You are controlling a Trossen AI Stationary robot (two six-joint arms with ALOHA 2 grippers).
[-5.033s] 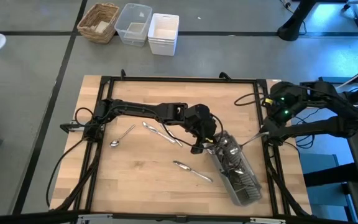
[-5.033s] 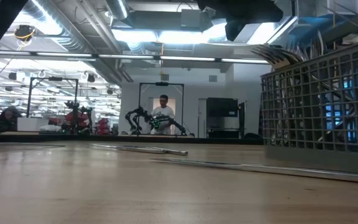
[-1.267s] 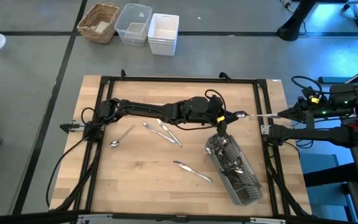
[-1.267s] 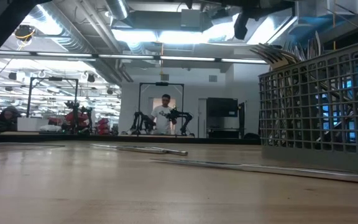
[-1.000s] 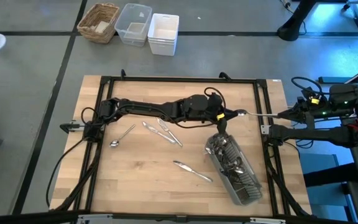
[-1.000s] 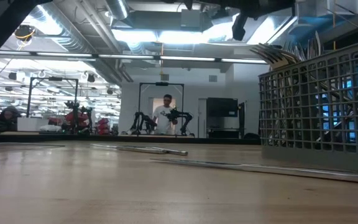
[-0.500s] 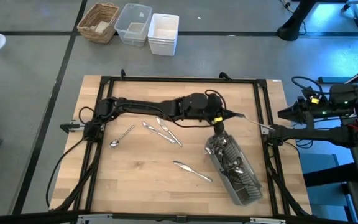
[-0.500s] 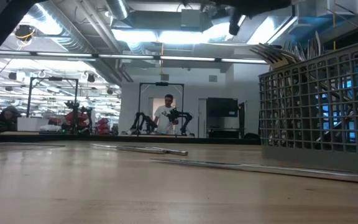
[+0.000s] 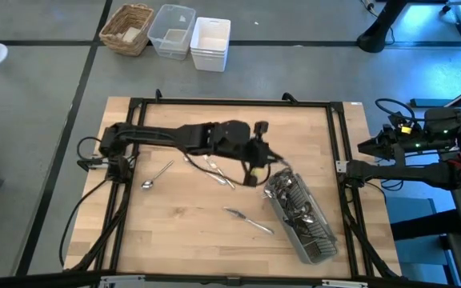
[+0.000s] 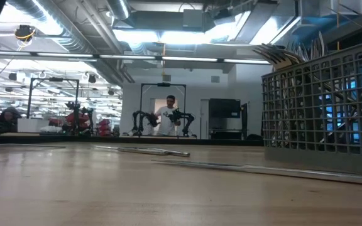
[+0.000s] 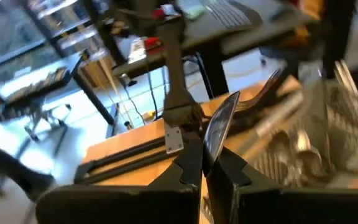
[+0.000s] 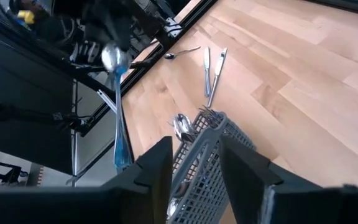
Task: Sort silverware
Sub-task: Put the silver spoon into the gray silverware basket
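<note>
- One slim, shiny spoon (image 12: 117,106) stands clamped in my left gripper (image 9: 254,172), bowl up.
- Forks and spoons crowd the grey caddy (image 9: 301,218) right of it.
- My right gripper (image 12: 191,162) waits open, far right.

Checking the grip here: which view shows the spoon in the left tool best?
The right wrist view: the spoon shows whole there, bowl to handle end. The left wrist view gives only a short stretch pinched in the left tool. In the high view the arm mostly hides it; the low view misses it.
</note>
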